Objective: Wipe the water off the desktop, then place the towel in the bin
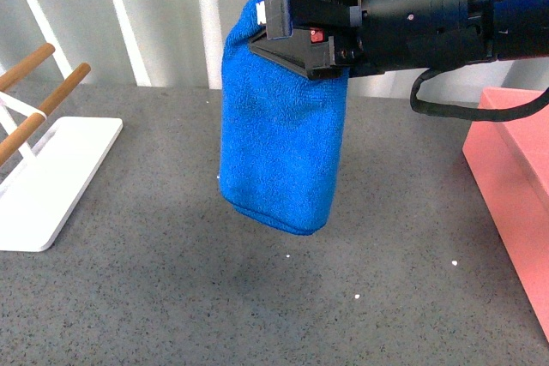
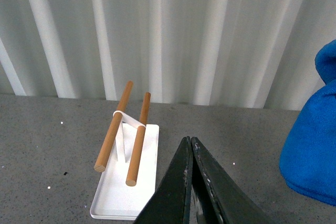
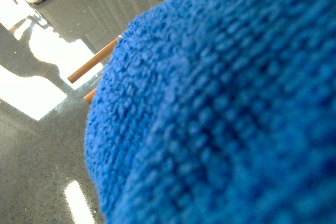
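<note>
My right claw point(image 1: 273, 33) is clamped on the towel point(image 1: 279, 152), which hangs lengthwise straight down over the desk point(image 1: 154, 297). The bin point(image 1: 515, 160) lies off to my right, on this arm's side. My left claw point(image 2: 190, 141) is pressed together, holding nothing.

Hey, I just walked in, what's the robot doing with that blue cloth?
The right arm has its jaws shut on the blue towel, which hangs down just above the dark grey desktop. The pink bin sits off to the robot's right, and the towel is not in it yet. The left arm's jaws are shut on nothing, near the white stand with wooden rods. A dark patch lies under the towel; shadow or damp, I cannot tell.
</note>
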Controlling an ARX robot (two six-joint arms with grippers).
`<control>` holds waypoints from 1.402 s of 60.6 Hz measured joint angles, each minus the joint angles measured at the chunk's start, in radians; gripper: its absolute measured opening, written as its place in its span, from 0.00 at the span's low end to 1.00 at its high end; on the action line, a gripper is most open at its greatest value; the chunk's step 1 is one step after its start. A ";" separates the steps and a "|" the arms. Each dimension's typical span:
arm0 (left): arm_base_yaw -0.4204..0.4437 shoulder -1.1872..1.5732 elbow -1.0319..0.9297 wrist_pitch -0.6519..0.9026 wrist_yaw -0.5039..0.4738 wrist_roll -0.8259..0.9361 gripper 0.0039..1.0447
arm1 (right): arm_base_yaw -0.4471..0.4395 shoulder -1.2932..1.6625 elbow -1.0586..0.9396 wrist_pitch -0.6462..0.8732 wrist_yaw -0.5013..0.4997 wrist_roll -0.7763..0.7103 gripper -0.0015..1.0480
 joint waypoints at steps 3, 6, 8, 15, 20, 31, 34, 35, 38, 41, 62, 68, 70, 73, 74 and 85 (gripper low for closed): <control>0.000 -0.029 0.000 -0.028 0.000 0.000 0.03 | 0.000 0.000 0.000 0.000 0.000 -0.001 0.06; 0.000 -0.103 0.000 -0.135 0.001 0.000 0.03 | 0.000 0.000 0.000 -0.002 0.001 -0.001 0.06; 0.000 -0.142 0.000 -0.171 0.000 0.000 0.03 | 0.000 0.001 0.000 -0.002 0.001 -0.002 0.06; 0.000 -0.174 0.000 -0.176 0.000 0.000 0.03 | 0.000 0.007 0.000 -0.007 0.003 -0.004 0.06; 0.000 -0.174 0.000 -0.179 0.000 0.000 0.03 | 0.000 0.013 0.000 -0.010 0.004 -0.009 0.06; 0.000 -0.174 0.000 -0.180 0.000 0.000 0.10 | -0.003 0.071 0.024 -0.080 0.058 -0.036 0.06; 0.000 -0.174 0.000 -0.180 0.000 0.000 0.23 | -0.008 0.121 0.064 -0.165 0.115 -0.071 0.06; 0.000 -0.174 0.000 -0.180 0.000 0.000 0.26 | -0.010 0.141 0.081 -0.203 0.143 -0.090 0.06; 0.000 -0.174 0.000 -0.180 0.000 0.000 0.33 | -0.018 0.187 0.115 -0.278 0.200 -0.136 0.06; 0.000 -0.174 0.000 -0.180 0.000 0.000 0.40 | -0.029 0.238 0.146 -0.347 0.254 -0.174 0.06; 0.000 -0.174 0.000 -0.180 0.000 0.000 0.95 | -0.062 0.537 0.456 -0.597 0.465 -0.383 0.06; 0.000 -0.174 0.000 -0.180 0.000 0.001 0.93 | -0.046 0.602 0.564 -0.650 0.482 -0.401 0.06; 0.000 -0.174 0.000 -0.180 0.000 0.002 0.94 | -0.040 0.621 0.603 -0.663 0.482 -0.403 0.06; 0.000 -0.174 0.000 -0.180 0.000 0.002 0.94 | -0.030 0.647 0.654 -0.681 0.483 -0.403 0.06; 0.000 -0.175 0.000 -0.180 0.001 0.002 0.94 | -0.024 0.658 0.677 -0.690 0.484 -0.402 0.06; 0.000 -0.175 0.000 -0.180 0.000 0.002 0.94 | 0.016 0.735 0.834 -0.746 0.467 -0.402 0.06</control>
